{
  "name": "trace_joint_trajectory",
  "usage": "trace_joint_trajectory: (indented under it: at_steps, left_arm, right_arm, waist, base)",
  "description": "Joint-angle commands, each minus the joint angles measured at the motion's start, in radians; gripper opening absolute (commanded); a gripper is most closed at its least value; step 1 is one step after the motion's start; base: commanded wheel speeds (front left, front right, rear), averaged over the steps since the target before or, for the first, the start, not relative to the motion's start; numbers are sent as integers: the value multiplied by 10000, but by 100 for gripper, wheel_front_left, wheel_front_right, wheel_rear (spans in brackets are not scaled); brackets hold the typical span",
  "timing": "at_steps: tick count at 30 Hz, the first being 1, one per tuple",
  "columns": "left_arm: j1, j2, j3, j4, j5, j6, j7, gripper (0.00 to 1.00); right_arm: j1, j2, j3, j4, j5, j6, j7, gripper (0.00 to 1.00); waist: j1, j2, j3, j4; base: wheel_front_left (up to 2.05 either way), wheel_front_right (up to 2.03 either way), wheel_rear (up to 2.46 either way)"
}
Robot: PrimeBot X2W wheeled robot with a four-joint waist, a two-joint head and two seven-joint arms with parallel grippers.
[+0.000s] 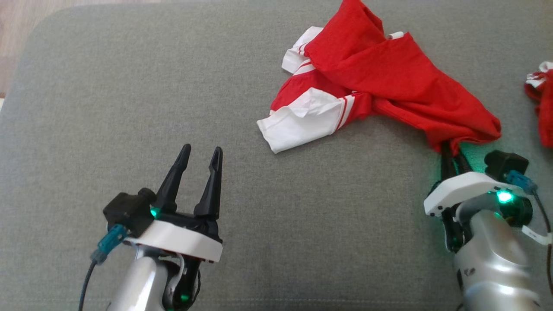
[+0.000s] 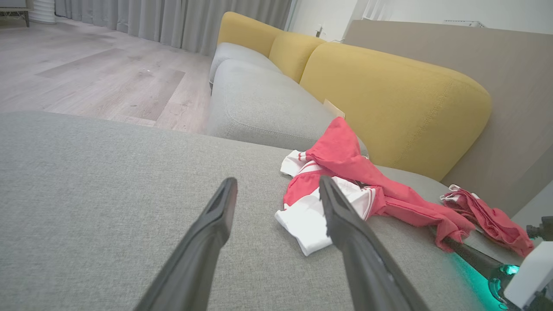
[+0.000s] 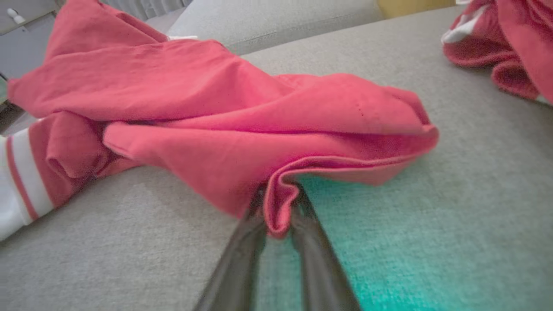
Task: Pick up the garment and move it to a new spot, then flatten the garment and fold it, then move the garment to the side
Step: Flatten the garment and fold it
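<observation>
One garment (image 1: 380, 82) lies diagonally, red end in right hand (image 3: 278, 205).

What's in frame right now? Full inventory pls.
garment: 1, red with white striped sleeves, crumpled on the seat, ahead right
second garment: 1, red and white, seat's right edge
seat: 1, grey, under both garments
back cushions: 3, yellow, behind the seat
floor: 1, pale wood, beyond the seat
curtains: grey, far side of the floor
left hand: 1, dark fingers, open, over bare seat
right hand: 1, dark fingers, shut on a fold of the garment's near edge
</observation>
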Motion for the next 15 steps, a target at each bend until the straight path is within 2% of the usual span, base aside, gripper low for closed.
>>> trace_joint_trajectory:
  at_steps: [1, 8, 15]
  left_arm:
    - [-404, 18, 310, -264, 100, 41, -122, 100]
    - [-151, 18, 392, -268, -18, 111, -122, 100]
    - [183, 18, 450, -369, -156, 222, -122, 100]
  right_arm:
    - [-285, -1, 336, -211, 42, -9, -171, 0]
    - [-25, -23, 811, -699, 519, -9, -315, 0]
    - [847, -262, 643, -1944, 1101, -9, 553, 0]
  waist:
    - [0, 0, -84, -65]
    - [0, 0, -672, -527]
    - [0, 0, -1175, -1042]
  base:
    - [0, 0, 0]
    - [0, 0, 0]
    - [0, 0, 0]
